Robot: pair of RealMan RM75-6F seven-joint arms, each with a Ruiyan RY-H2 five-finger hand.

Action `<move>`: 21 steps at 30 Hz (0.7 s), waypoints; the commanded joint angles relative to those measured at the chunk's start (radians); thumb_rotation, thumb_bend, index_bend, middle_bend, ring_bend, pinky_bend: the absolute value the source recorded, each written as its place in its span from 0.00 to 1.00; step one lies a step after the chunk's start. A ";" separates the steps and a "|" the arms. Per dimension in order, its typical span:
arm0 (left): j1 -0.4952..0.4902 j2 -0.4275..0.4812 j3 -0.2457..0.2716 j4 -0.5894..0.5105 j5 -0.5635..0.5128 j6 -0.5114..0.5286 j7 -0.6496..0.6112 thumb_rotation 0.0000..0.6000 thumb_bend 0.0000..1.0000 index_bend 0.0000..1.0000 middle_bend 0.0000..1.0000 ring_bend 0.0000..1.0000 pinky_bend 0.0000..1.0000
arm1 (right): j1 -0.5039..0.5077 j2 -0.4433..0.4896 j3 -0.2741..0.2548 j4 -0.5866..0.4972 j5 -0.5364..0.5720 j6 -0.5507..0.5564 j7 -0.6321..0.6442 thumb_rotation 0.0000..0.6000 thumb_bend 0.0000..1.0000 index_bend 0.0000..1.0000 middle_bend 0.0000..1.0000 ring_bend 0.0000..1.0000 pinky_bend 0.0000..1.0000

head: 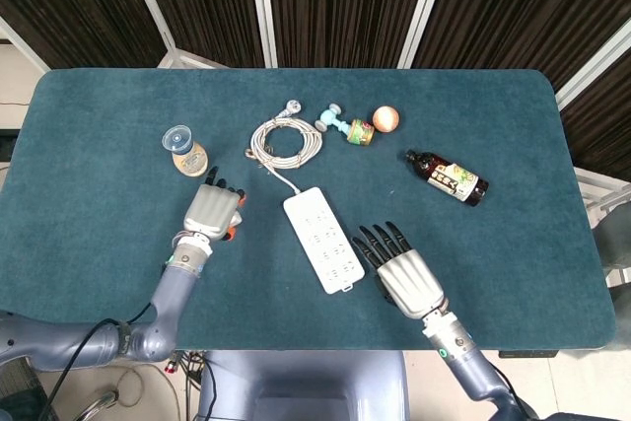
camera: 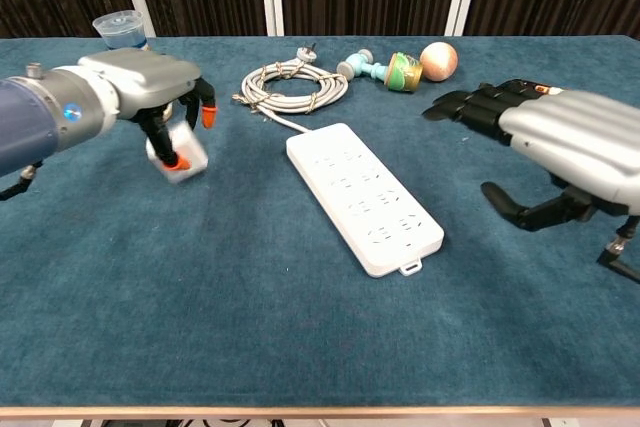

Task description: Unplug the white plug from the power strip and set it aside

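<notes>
Bench: dark teal cloth is laid over the bench [head: 513,244], with black curtains hung behind it.
Left robot hand: the left robot hand [head: 211,212] is opening and letting go of the white plug [camera: 180,157] low over the cloth, well to the left of the power strip [head: 319,239]; whether the plug rests on the cloth cannot be told.
Right robot hand: the right robot hand [head: 406,273] is held with fingers spread and nothing in it, lifted just right of the strip's near end.
Plug: it is out of the strip and apart from it.
Beyond the left robot hand: a small capped jar [head: 184,150] stands just past it; a coiled cable [head: 286,138] lies farther right, joined to the strip's far end.
Risk: the plug could tip or roll as it is let go; the jar could be knocked if the hand is swung forward on withdrawal.
Open room: bare cloth is seen left of and nearer than the left robot hand, so retreat toward the near edge is judged safest.
</notes>
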 commanded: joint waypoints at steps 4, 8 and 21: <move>0.065 0.046 0.008 -0.029 0.052 0.039 -0.083 1.00 0.06 0.14 0.18 0.09 0.00 | -0.031 0.042 0.015 -0.039 0.014 0.053 -0.007 1.00 0.47 0.00 0.02 0.00 0.00; 0.124 0.091 0.015 -0.096 0.106 0.099 -0.149 1.00 0.06 0.14 0.18 0.09 0.00 | -0.058 0.083 0.018 -0.063 0.010 0.097 0.011 1.00 0.47 0.00 0.02 0.00 0.00; 0.430 0.316 0.208 -0.369 0.438 0.379 -0.367 1.00 0.06 0.08 0.13 0.05 0.00 | -0.224 0.257 -0.044 -0.065 -0.067 0.300 0.241 1.00 0.47 0.00 0.00 0.00 0.00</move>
